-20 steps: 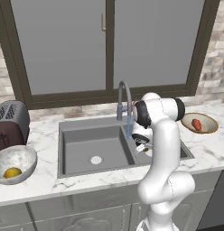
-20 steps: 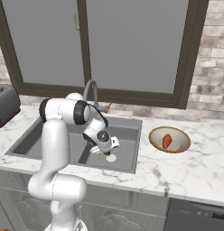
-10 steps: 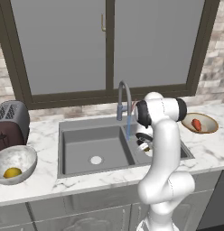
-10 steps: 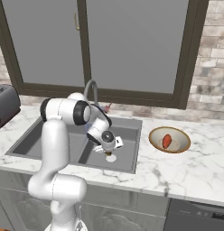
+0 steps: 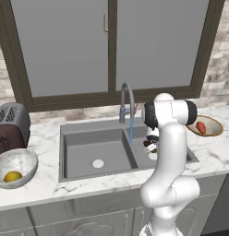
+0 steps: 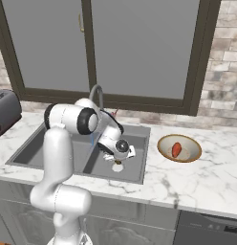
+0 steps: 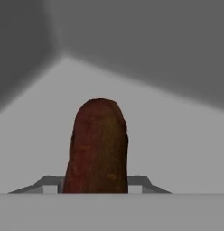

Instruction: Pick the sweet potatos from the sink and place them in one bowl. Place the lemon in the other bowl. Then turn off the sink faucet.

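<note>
The white robot arm is reaching down into the right basin of the grey metal double-basin sink (image 5: 79,138), and its two-finger gripper (image 7: 96,189) is closing tightly on the dark brown-maroon oblong sweet potato (image 7: 98,146). In the hand view the tuber is standing up between the two fingertips, with the grey sink floor and walls behind it. In the left base view a dark bit of the tuber (image 5: 147,143) is showing just beside the arm's forearm, low in the right basin, while in the right base view the gripper (image 6: 121,155) is hanging just above the pale round drain (image 6: 117,167) of that basin.

On the near left of the counter, the large, deep grey-white marbled bowl (image 5: 25,161) is holding the small round yellow lemon (image 5: 12,176). Just behind it, a dark toaster (image 5: 10,125) is standing on the white marbled counter (image 6: 197,177).

Further back, the tall grey metal gooseneck faucet (image 5: 126,102) is rising behind the divider between the basins, and a thin blue stream of water (image 5: 131,131) is running from its spout. To the right of the sink, the shallow tan-beige bowl with a brownish rim (image 6: 164,143) is holding the orange-red oblong sweet potato (image 6: 176,150). A dark-framed window (image 5: 111,46) is spanning the far wall.
</note>
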Controlling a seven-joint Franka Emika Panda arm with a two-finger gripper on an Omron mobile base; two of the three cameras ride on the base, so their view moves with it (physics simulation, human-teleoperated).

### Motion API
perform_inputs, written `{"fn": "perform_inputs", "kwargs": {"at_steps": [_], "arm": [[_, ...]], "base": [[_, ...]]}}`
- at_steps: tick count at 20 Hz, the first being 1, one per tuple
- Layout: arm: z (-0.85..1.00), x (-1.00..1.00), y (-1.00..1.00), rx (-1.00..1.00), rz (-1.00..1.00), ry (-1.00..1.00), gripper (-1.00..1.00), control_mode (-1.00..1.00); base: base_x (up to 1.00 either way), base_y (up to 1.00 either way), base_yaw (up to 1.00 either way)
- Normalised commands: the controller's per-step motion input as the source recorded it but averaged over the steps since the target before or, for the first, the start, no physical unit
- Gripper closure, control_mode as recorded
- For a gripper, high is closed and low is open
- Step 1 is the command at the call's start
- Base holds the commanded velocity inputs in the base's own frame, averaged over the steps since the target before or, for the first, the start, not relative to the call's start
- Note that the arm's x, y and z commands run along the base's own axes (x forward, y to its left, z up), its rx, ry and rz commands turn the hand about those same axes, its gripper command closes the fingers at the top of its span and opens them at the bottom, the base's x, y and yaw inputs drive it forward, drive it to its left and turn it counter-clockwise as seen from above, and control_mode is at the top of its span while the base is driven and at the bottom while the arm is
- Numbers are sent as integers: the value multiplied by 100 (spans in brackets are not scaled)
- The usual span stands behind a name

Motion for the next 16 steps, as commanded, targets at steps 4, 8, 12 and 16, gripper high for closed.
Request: {"fn": "perform_inputs", "kwargs": {"at_steps": [4,8,12,16], "arm": [[98,-17,3,1,0,-8,100,-100],[100,-29,5,0,0,-1,100,-100],[100,-44,0,0,0,8,100,-100],[100,-35,0,4,0,10,100,-100]], "base": [[0,0,0],[0,0,0],[0,0,0],[0,0,0]]}}
